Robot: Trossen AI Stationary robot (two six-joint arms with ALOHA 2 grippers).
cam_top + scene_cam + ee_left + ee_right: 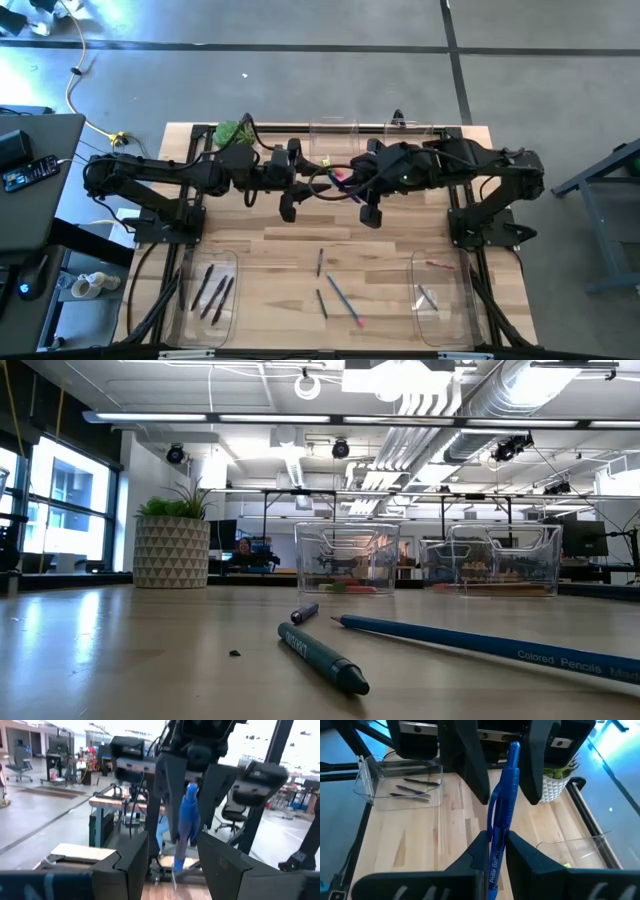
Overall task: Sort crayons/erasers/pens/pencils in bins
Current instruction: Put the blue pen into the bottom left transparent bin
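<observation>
- Right wrist view: the right gripper pinches a blue pen upright above the table.
- The left gripper faces that pen, fingers spread.
- Step appears to be a handover; next, the left fingers should close on the pen.
- Four bins sit along the table's front and back edges; one holds dark sticks.

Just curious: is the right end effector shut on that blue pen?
Yes, shut: the right end effector pinches the blue pen.

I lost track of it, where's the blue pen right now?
The blue pen is pinched in the right hand, held up over the table's middle, its tip between the left hand's open fingers.
</observation>
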